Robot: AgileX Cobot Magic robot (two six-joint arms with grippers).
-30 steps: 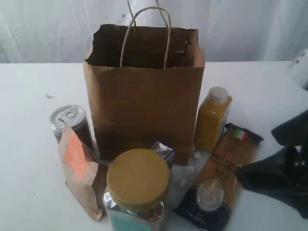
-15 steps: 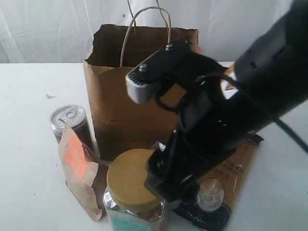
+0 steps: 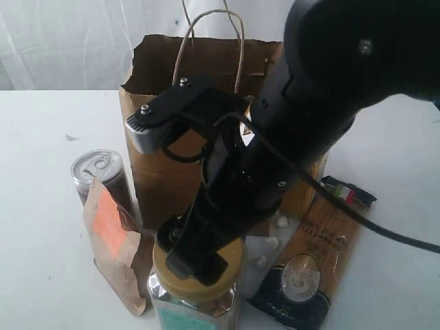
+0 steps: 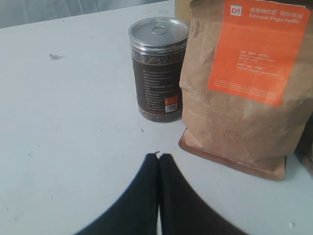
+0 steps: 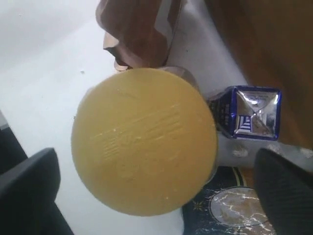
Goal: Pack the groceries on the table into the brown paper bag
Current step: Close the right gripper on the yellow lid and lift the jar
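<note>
Right, nearest to me stands the yellow-lidded clear jar [image 3: 180, 302], upright on the white worktop [image 3: 41, 227]. My right claw [image 5: 156, 161] hangs directly over its lid, jaws spread wide to either side of the rim and gripping nothing. The lid is broad, round and matte with faint ridges; the body below looks faceted and glossy. I judge it heavy for its size, rigid, slick on the walls and breakable if dropped. I would take it across the lid's edge or just under it, squarely, so it does not swing.

My left claw [image 4: 158, 164] is clenched with nothing in it, well above the worktop beside the leftward items.

Just left of the jar, touching or nearly so, stands the small kraft pouch [image 3: 110, 237] with its orange label: soft, creased paper that would crumple under a hard squeeze. To the right lies the long pasta packet [image 3: 317, 251], flat, glossy and probably brittle inside. Just behind the jar sits the small blue-white carton [image 5: 252, 112], with its folded foil top.

Further back on the left is the dark silver-topped can [image 3: 100, 172], stiff and smooth. The orange juice bottle is mostly hidden by the arm.

Farthest stands the brown paper bag [image 3: 161, 151], open-mouthed, handles up.
</note>
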